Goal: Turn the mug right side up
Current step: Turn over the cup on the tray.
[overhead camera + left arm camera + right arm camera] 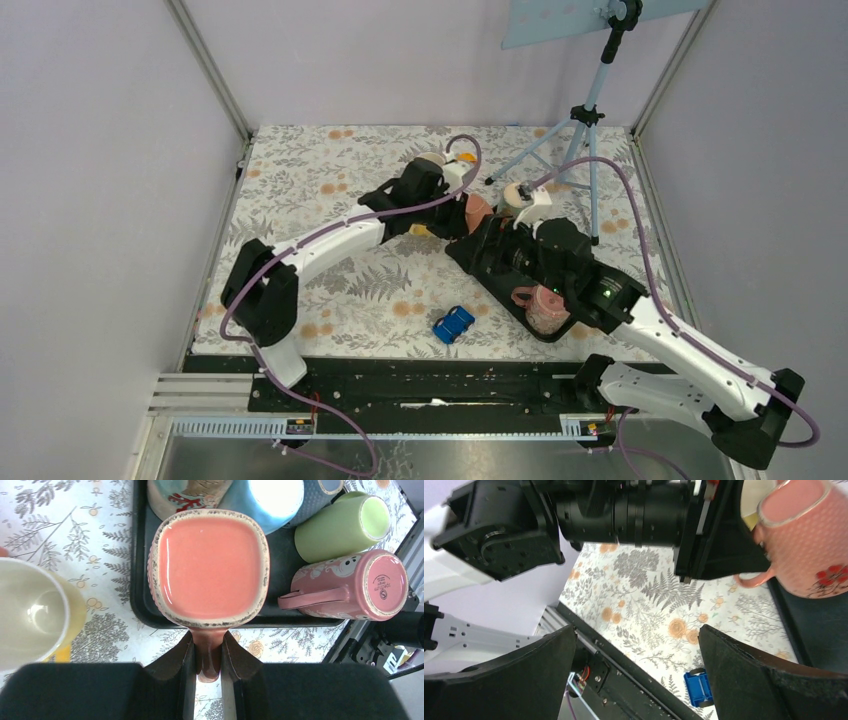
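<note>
Floral bench (300,170) carries a black tray (141,595) of cups (340,527). At the tray's edge, the left end effector (207,652) pinches the mug (210,565) handle. The right end effector (636,680) is spread.

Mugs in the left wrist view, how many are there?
7. Salmon mug held by the left end effector; yellow mug on the cloth; patterned, blue, grey, green and pink mugs on the tray. More may be hidden.

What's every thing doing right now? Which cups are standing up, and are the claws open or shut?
Coral mug: upside down, held by its handle.
Left claw: shut on that handle.
Right claw: open, empty.
Yellow mug: upright, beside the tray.
Green mug: upside down in the tray.
Pink mug: upside down, base showing.
</note>
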Action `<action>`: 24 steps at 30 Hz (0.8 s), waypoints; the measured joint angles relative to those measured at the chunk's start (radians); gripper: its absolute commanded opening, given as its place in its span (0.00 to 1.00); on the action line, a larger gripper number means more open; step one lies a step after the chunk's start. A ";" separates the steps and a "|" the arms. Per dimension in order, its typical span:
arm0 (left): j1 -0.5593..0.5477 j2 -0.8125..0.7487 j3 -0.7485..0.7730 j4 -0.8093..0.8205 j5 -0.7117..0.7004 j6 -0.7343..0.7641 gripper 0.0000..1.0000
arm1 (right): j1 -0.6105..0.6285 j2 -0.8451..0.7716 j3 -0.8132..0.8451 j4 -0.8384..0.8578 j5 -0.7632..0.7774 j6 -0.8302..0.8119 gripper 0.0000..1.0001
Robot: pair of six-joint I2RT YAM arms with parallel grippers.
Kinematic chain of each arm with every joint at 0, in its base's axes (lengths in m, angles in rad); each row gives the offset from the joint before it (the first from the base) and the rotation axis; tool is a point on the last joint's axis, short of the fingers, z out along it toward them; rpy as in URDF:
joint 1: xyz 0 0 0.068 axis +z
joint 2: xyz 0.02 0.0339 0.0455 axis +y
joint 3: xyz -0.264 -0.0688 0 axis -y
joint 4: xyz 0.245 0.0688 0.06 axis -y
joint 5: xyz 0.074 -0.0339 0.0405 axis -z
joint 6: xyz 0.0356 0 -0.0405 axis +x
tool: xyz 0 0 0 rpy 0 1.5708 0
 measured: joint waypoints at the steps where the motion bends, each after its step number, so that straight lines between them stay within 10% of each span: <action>1: 0.009 -0.005 0.000 -0.003 0.003 -0.003 0.00 | 0.000 0.014 -0.005 0.017 -0.021 0.003 1.00; 24: 0.171 -0.127 0.150 -0.087 0.079 -0.140 0.00 | -0.374 0.346 -0.318 1.111 -0.592 0.500 0.94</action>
